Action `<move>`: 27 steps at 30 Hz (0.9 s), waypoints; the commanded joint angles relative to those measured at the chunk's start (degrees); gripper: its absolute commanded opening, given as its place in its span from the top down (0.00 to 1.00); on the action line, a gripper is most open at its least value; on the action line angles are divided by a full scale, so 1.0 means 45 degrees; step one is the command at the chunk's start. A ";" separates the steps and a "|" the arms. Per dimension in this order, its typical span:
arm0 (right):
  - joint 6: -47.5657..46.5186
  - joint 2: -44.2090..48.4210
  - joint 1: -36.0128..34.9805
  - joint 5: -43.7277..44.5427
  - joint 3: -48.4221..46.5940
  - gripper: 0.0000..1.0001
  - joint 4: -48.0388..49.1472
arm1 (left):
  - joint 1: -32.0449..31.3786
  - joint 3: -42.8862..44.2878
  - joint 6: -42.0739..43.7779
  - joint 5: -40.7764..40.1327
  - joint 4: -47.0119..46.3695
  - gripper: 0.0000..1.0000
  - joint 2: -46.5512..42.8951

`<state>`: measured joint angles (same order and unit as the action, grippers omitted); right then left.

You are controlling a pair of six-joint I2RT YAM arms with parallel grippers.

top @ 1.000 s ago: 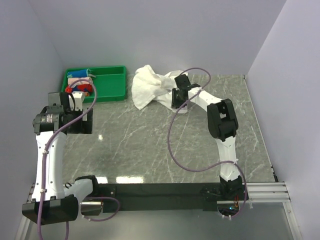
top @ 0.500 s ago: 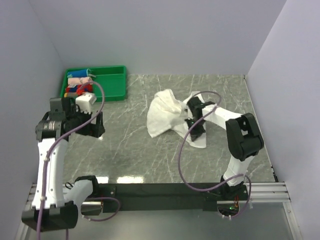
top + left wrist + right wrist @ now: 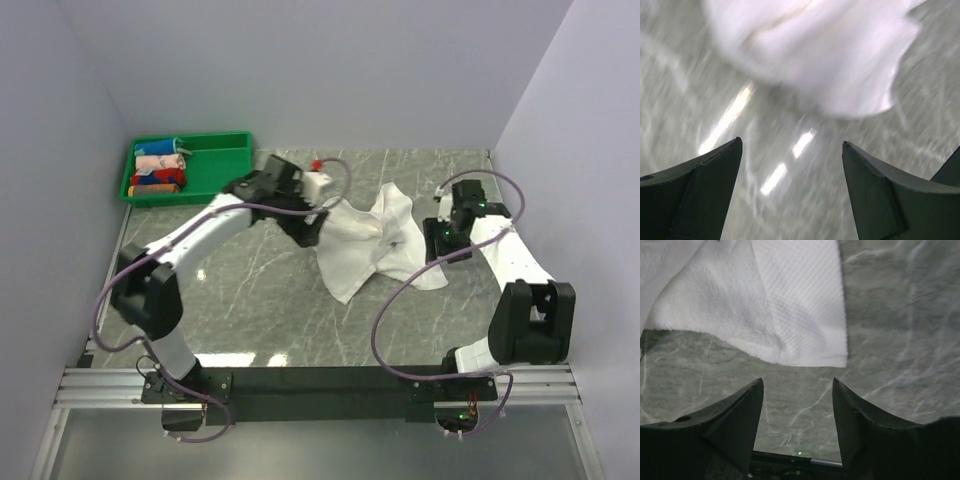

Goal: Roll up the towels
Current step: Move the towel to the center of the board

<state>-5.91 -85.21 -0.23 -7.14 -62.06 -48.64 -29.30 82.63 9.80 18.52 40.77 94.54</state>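
Note:
The white towel [image 3: 368, 245] lies crumpled and partly spread in the middle of the marble table [image 3: 250, 290]. My left gripper [image 3: 308, 226] reaches across to the towel's upper left edge. In the blurred left wrist view the towel [image 3: 815, 50] lies just ahead of the open left gripper [image 3: 790, 145], with only table between the fingers. My right gripper [image 3: 440, 247] hangs just off the towel's right side. In the right wrist view a flat towel corner [image 3: 795, 305] lies ahead of the open right gripper [image 3: 797, 382], which holds nothing.
A green bin [image 3: 215, 165] stands at the back left with several small colourful rolled cloths [image 3: 160, 172] inside. Grey walls close in the table at the back and on both sides. A black rail [image 3: 320, 380] runs along the near edge.
The right gripper dragged the towel from the back toward the table's middle, let it go and moved off to its right. The left arm swung from the left side across to the towel.

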 commanded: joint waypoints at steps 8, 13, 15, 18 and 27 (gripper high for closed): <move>-0.0405 -0.1297 0.1398 -0.0796 -0.0349 0.43 0.0731 | -0.2473 0.5385 -0.2955 0.1254 -0.3162 0.17 0.4787; -0.0093 -0.2565 0.1399 -0.0914 -0.0583 0.45 0.1569 | -0.2843 0.5895 -0.4715 0.1509 -0.4781 0.18 0.6175; 0.0063 -0.2957 0.1418 -0.0914 -0.0778 0.45 0.1688 | -0.2980 0.6090 -0.4912 0.1120 -0.5135 0.18 0.6547; 0.0317 -0.3874 0.1418 -0.1070 -0.1304 0.47 0.1747 | -0.3060 0.6889 -0.5476 0.0845 -0.4882 0.21 0.7485; 0.0650 -0.5067 0.1360 -0.1188 -0.1755 0.58 0.1631 | -0.3157 0.6323 -0.6280 0.0947 -0.5997 0.25 0.7446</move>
<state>-3.92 -105.89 5.78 -11.51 -68.49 -42.78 -43.00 111.02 -15.88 23.44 17.82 130.54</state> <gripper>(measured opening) 0.441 0.746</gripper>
